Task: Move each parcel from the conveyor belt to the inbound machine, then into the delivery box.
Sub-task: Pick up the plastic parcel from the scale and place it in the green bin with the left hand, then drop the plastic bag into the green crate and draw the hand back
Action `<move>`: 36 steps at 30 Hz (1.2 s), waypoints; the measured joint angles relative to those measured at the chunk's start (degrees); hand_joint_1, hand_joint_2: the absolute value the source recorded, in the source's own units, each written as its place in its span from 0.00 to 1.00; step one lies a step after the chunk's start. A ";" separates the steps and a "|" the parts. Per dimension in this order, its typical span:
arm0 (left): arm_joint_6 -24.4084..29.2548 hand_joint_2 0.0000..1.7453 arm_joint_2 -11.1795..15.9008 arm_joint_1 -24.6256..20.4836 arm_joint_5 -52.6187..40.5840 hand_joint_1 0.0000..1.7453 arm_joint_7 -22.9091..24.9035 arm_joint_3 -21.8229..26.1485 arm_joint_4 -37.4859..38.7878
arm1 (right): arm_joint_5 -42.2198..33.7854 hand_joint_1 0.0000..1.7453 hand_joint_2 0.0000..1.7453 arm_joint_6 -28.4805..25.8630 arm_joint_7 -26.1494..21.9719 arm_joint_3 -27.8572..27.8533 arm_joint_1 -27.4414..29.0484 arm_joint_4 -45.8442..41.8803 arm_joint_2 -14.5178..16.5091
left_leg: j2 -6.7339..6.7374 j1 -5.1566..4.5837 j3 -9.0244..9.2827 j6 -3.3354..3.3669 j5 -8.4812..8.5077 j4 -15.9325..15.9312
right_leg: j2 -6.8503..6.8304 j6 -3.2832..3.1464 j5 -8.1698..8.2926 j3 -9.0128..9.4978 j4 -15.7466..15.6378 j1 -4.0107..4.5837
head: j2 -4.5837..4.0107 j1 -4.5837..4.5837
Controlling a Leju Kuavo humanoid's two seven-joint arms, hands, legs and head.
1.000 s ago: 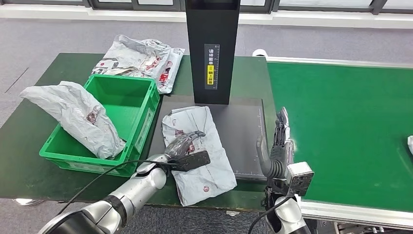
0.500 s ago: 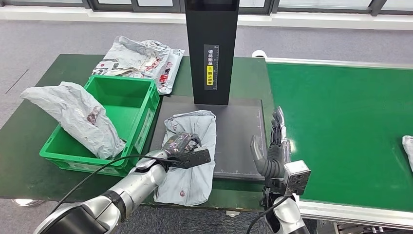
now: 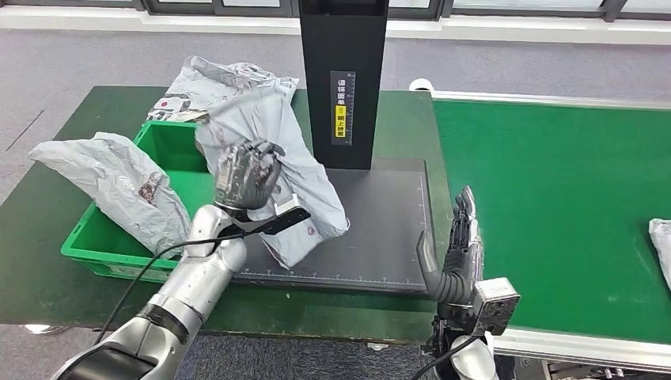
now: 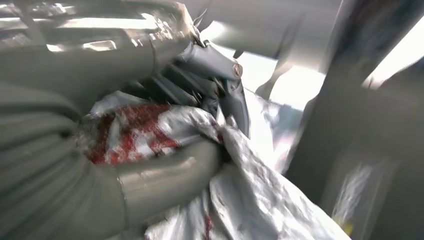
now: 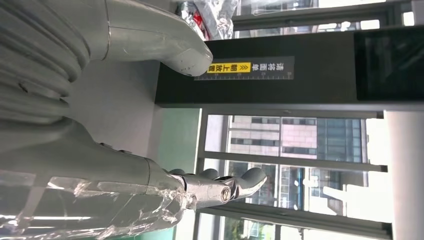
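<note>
Since the earlier frame the left robot hand (image 3: 247, 176) has lifted the grey parcel (image 3: 273, 170) off the inbound machine's black platform (image 3: 380, 229); fingers clenched on it. Parcel hangs above the platform's edge, just right of the green delivery box (image 3: 170, 162). Right robot hand (image 3: 455, 253) upright, fingers spread, holding nothing.

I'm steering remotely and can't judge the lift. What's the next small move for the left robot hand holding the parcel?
Probably swing it further left, over the green box, then release. The left robot hand grips the grey parcel raised off the black machine plate, partly above the box's rim.
</note>
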 joint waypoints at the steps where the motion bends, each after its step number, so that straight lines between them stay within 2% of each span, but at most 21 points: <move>1: 0.24 1.00 -0.22 0.04 -3.15 1.00 -3.41 4.57 -3.19 | -0.62 0.00 1.00 -0.13 -0.12 0.00 0.07 0.01 0.00 | 0.06 0.00 -0.01 -0.01 -0.01 0.00 | 0.05 0.00 0.00 -0.03 0.00 0.00 | 0.00 0.01; 3: 0.29 1.00 -0.56 0.03 -7.07 1.00 -7.82 12.71 -8.38 | -1.91 0.00 1.00 -0.26 -0.30 0.00 0.10 0.02 -0.01 | 0.21 0.00 -0.01 -0.04 -0.03 0.00 | 0.20 0.00 0.00 -0.11 0.01 0.00 | 0.00 0.00; 5: 0.29 1.00 -0.76 0.03 -8.84 1.00 -9.35 19.13 -12.27 | -2.76 0.00 1.00 -0.23 -0.35 0.00 0.11 0.03 -0.01 | 0.31 0.00 -0.01 -0.05 -0.04 -0.01 | 0.28 -0.01 0.00 -0.17 0.01 0.01 | 0.00 -0.01; 7: 0.29 1.00 -0.87 0.07 -9.38 1.00 -9.74 23.50 -14.88 | -3.00 0.00 1.00 -0.19 -0.36 0.00 0.13 0.03 0.00 | 0.26 0.01 -0.03 -0.06 -0.03 -0.01 | 0.23 -0.03 -0.01 -0.18 0.01 0.05 | 0.00 -0.01; 11: 0.28 1.00 -1.07 0.42 -10.47 1.00 -9.99 28.29 -18.26 | -3.30 0.00 1.00 -0.10 -0.36 0.00 0.14 0.03 -0.01 | 0.04 0.07 -0.10 -0.09 0.00 -0.01 | 0.03 -0.06 -0.03 -0.13 0.02 0.10 | 0.00 0.00; 17: 0.28 1.00 -1.14 2.22 -15.09 1.00 -10.04 32.91 -22.20 | -3.33 0.00 1.00 -0.42 -0.33 0.00 0.44 0.03 -0.02 | 0.04 0.08 -0.13 -0.11 0.00 0.00 | 0.05 -0.05 -0.03 -0.15 0.00 0.08 | 0.00 0.00; 19: 0.28 1.00 -1.12 2.29 -18.31 0.53 -8.93 34.73 -22.53 | -3.07 0.00 1.00 -0.46 -0.18 0.00 0.52 0.03 -0.01 | 0.03 0.08 -0.14 -0.11 0.00 0.00 | 0.05 -0.05 -0.03 -0.16 0.00 0.08 | 0.00 -0.01; 21: 0.28 1.00 -0.58 1.80 -22.90 0.03 -3.58 36.45 -21.15 | -2.91 0.00 1.00 -0.50 0.24 0.00 0.74 0.03 -0.02 | 0.03 0.08 -0.13 -0.11 0.00 0.00 | 0.05 -0.06 -0.04 -0.19 -0.01 0.08 | 0.00 0.01; 23: 0.24 1.00 1.29 0.45 -27.32 0.00 7.79 36.57 -16.13 | -3.18 0.00 1.00 -0.62 0.74 0.00 1.08 0.02 -0.02 | 0.05 0.07 -0.12 -0.14 0.02 0.00 | 0.06 -0.08 -0.02 -0.24 -0.01 0.10 | 0.00 0.01; 25: -0.16 1.00 4.14 -2.25 -29.34 0.00 20.72 34.72 -7.46 | -3.50 0.00 1.00 -0.69 1.14 0.00 1.47 -0.07 -0.07 | 0.07 0.07 -0.15 -0.22 0.07 0.00 | 0.08 -0.16 0.03 -0.30 0.00 0.17 | 0.00 -0.01; 26: -1.03 1.00 5.60 -3.92 -29.39 0.00 25.69 33.37 -2.61 | -3.57 0.00 1.00 -0.64 1.35 0.00 1.64 -0.20 -0.10 | 0.07 0.07 -0.17 -0.27 0.11 0.00 | 0.09 -0.20 0.07 -0.32 0.01 0.21 | 0.00 0.00; 28: -3.93 1.00 8.08 -6.96 -28.27 0.00 30.93 30.87 5.99 | -3.63 0.00 1.00 -0.46 1.84 0.00 1.81 -0.50 -0.19 | 0.09 0.08 -0.20 -0.35 0.17 0.00 | 0.10 -0.27 0.11 -0.33 0.03 0.25 | 0.00 -0.01; 32: -7.25 0.00 10.84 -10.11 -23.72 0.00 31.38 29.33 16.58 | -3.55 0.00 1.00 0.04 2.85 0.00 1.99 -0.76 -0.42 | 0.16 0.12 -0.21 -0.39 0.19 -0.01 | 0.14 -0.33 0.15 -0.37 0.06 0.26 | 0.00 0.00; 36: -5.74 0.00 12.18 -11.31 -20.43 0.00 29.30 29.17 21.24 | -3.07 0.00 1.00 0.45 3.72 0.00 2.01 -0.81 -0.48 | 0.17 0.12 -0.25 -0.39 0.17 0.00 | 0.17 -0.33 0.15 -0.40 0.06 0.26 | 0.00 -0.01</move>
